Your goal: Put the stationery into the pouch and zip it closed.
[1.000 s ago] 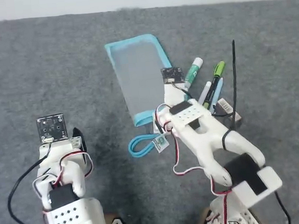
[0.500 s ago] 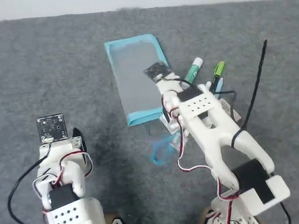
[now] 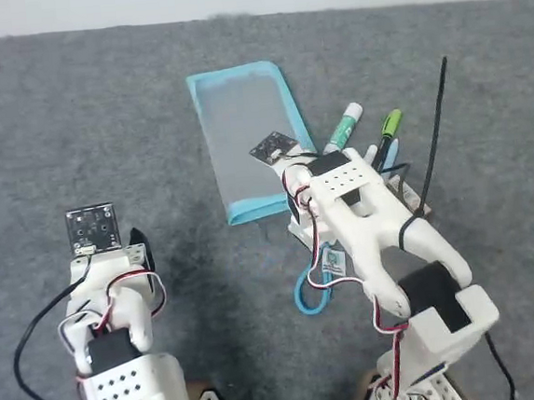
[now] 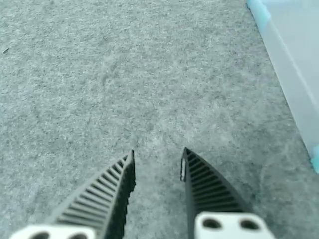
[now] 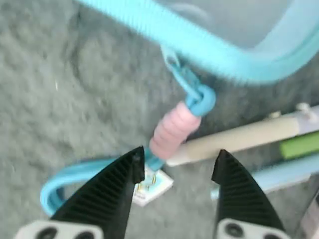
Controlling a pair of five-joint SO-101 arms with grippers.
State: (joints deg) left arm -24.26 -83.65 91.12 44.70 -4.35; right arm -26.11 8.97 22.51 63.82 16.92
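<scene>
The pouch [image 3: 242,132] is clear mesh with light blue trim and lies flat at the table's middle back. Its zipper edge [image 5: 199,45] ends in a blue pull [image 5: 188,84] carrying a pink bead [image 5: 172,130] and a blue strap loop [image 3: 312,291] with a small tag [image 3: 331,262]. My right gripper [image 5: 180,154] stands open just above the bead and strap, at the pouch's near right corner. Several pens and markers lie right of the pouch, among them a green-and-white marker [image 3: 345,126] and a green highlighter [image 3: 389,124]. My left gripper [image 4: 158,153] is open over bare carpet, left of the pouch [image 4: 294,64].
Grey carpet [image 3: 100,112] covers the whole table. A black cable tie [image 3: 435,138] sticks up from the right arm above the pens. A beige pen [image 5: 244,138] and a blue pen [image 5: 279,170] lie close to the right gripper's fingers. Open floor lies left of the pouch.
The right arm swung toward the pens and then back over the pouch's near corner. The blue strap loop went from left of the arm to its near side. The left arm kept still.
</scene>
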